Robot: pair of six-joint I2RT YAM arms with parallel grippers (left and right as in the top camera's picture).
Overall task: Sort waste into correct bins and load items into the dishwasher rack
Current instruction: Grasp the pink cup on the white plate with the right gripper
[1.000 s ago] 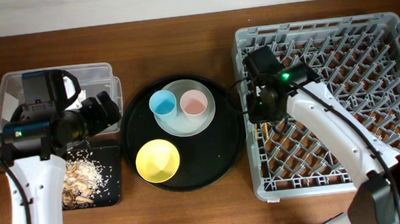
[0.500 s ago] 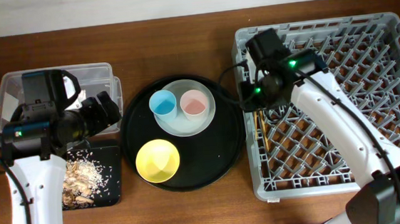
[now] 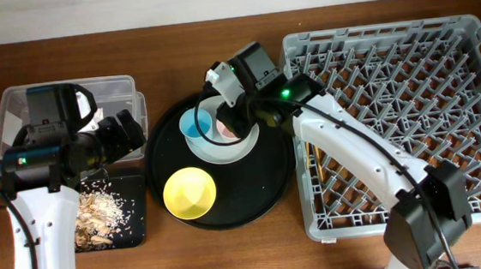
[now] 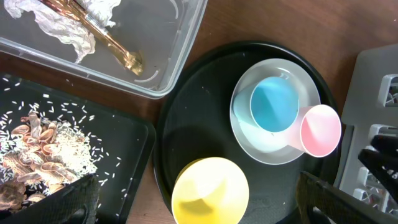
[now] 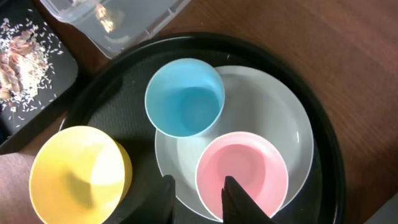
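My right gripper (image 5: 198,194) hangs over the pale plate (image 5: 292,134) with a narrow gap between its jaws. The left rim of the pink cup (image 5: 249,168) lies in that gap; whether the fingers touch it is unclear. The light-blue cup (image 5: 185,98) stands next to it on the plate. The yellow bowl (image 3: 190,193) sits in front. Wide open, my left gripper (image 4: 208,205) hovers above the right side of the clear tub. Two chopsticks (image 3: 312,159) lie at the left edge of the dishwasher rack (image 3: 411,112). A tissue (image 4: 62,18) and gold utensil (image 4: 106,37) lie in the clear tub (image 3: 15,109). Food scraps (image 4: 37,155) fill the black rectangular tray (image 3: 134,203).
Plate, cups and bowl all rest on a large round black tray (image 3: 270,184) between the bins and the rack. Brown tabletop (image 3: 215,33) shows behind it, and a pale wall edge runs along the far side.
My right arm has swung left from the rack's left edge to above the plate, its jaws parted, leaving the chopsticks in the rack. The left arm has not moved.
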